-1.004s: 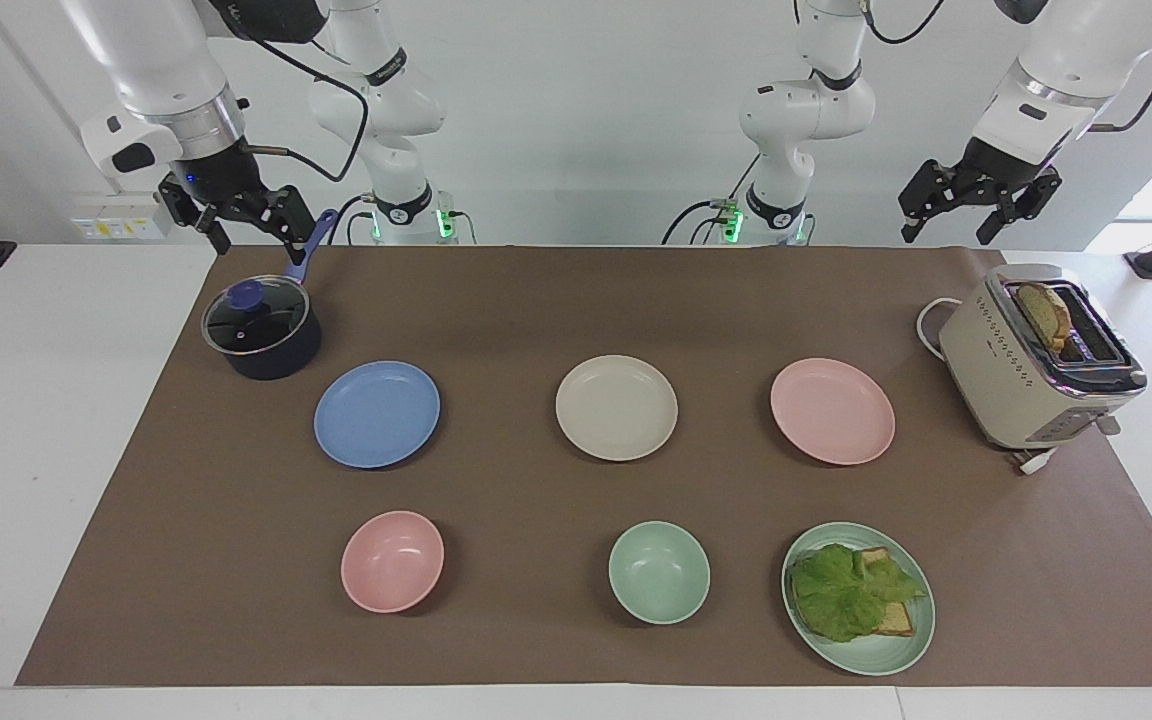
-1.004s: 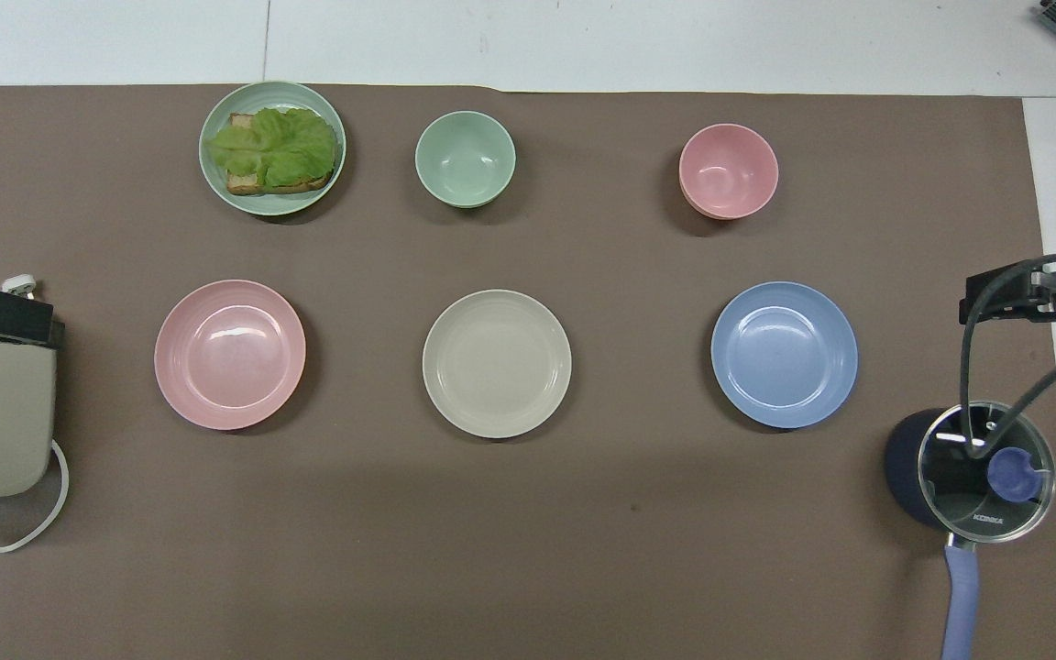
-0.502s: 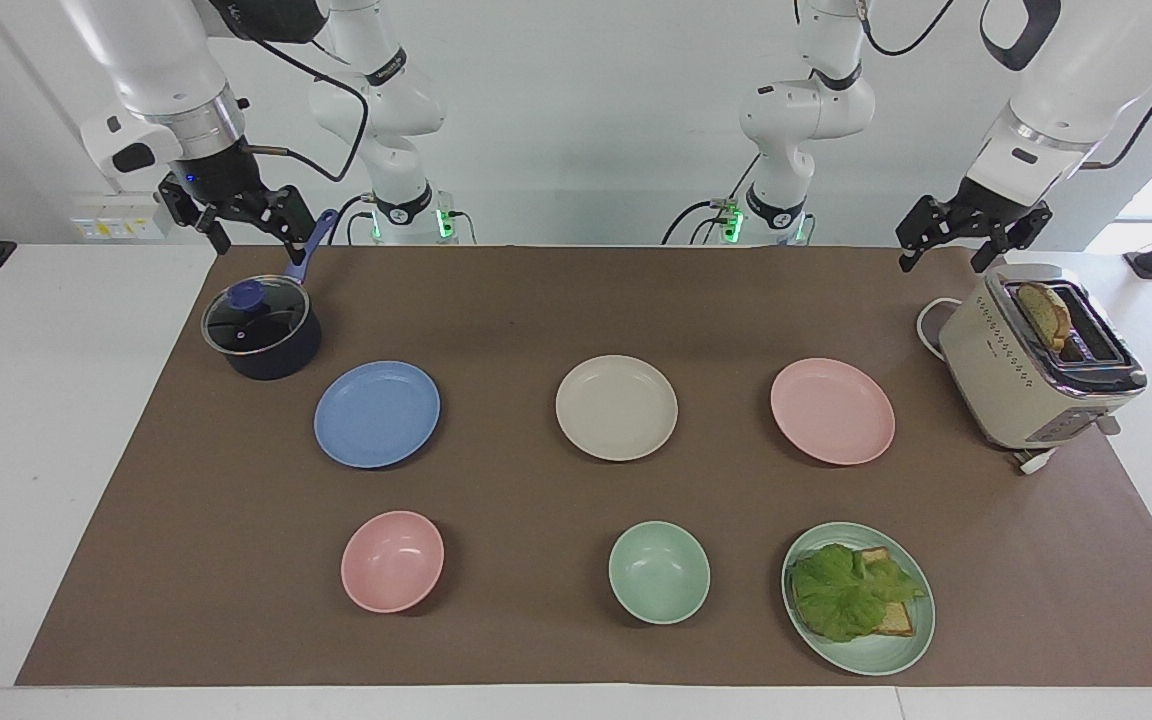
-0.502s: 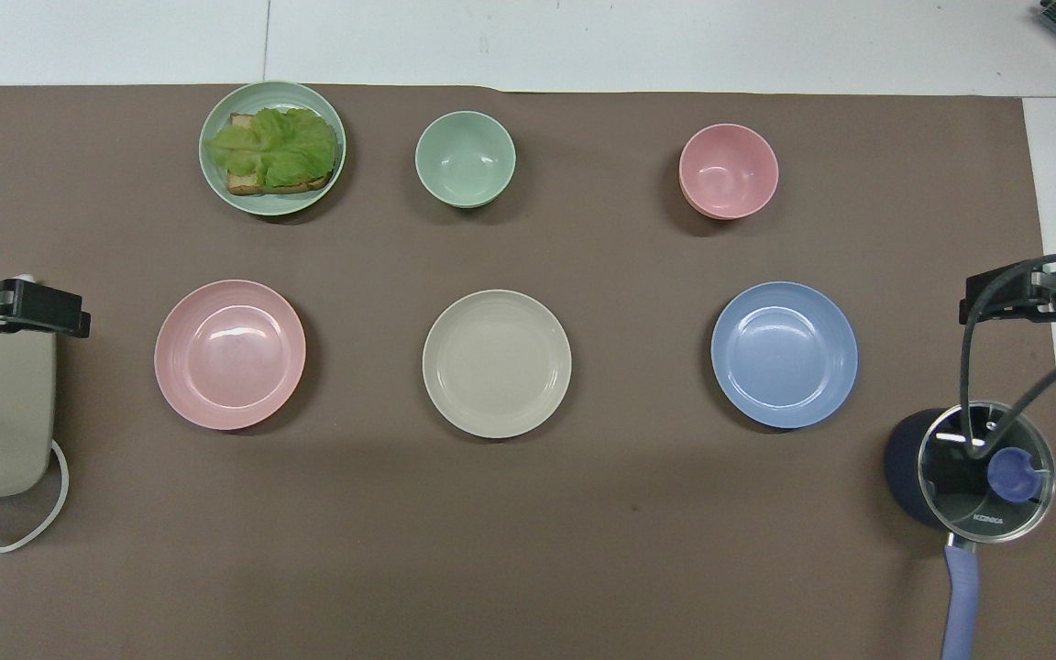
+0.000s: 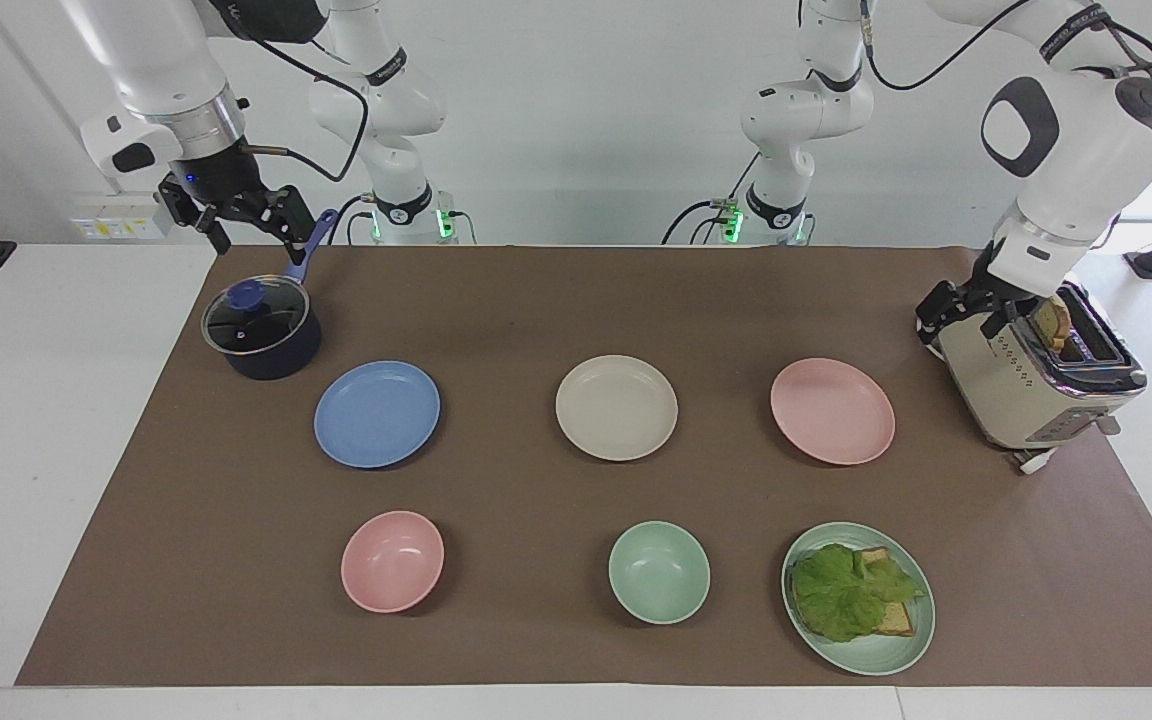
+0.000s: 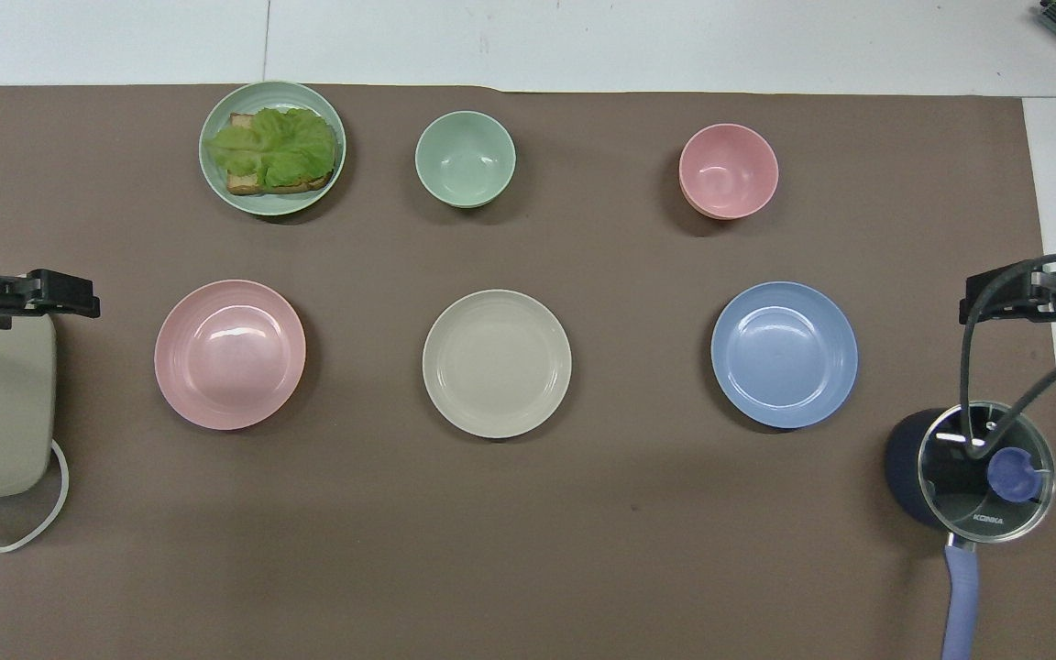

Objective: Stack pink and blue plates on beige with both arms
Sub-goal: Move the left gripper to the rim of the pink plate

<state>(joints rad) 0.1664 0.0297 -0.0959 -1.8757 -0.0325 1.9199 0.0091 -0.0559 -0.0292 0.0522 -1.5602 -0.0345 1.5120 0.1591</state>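
Three equal plates lie in a row on the brown mat. The beige plate [image 5: 616, 407] [image 6: 497, 363] is in the middle. The blue plate [image 5: 377, 414] [image 6: 784, 354] lies toward the right arm's end, the pink plate [image 5: 832, 411] [image 6: 230, 355] toward the left arm's end. All three are bare. My left gripper [image 5: 954, 325] [image 6: 70, 298] hangs open and high by the toaster's top edge, short of the pink plate. My right gripper [image 5: 256, 240] [image 6: 995, 298] waits open in the air over the pot, holding nothing.
A cream toaster [image 5: 1036, 370] with a bread slice stands beside the pink plate. A dark pot [image 5: 261, 330] with a glass lid stands beside the blue plate. Farther from the robots sit a pink bowl [image 5: 392, 561], a green bowl [image 5: 658, 572] and a green plate [image 5: 896, 650] with lettuce and bread.
My left gripper has come down from high over the table's edge to the toaster's top edge, moving toward the pink plate. The right arm and all plates have not moved.
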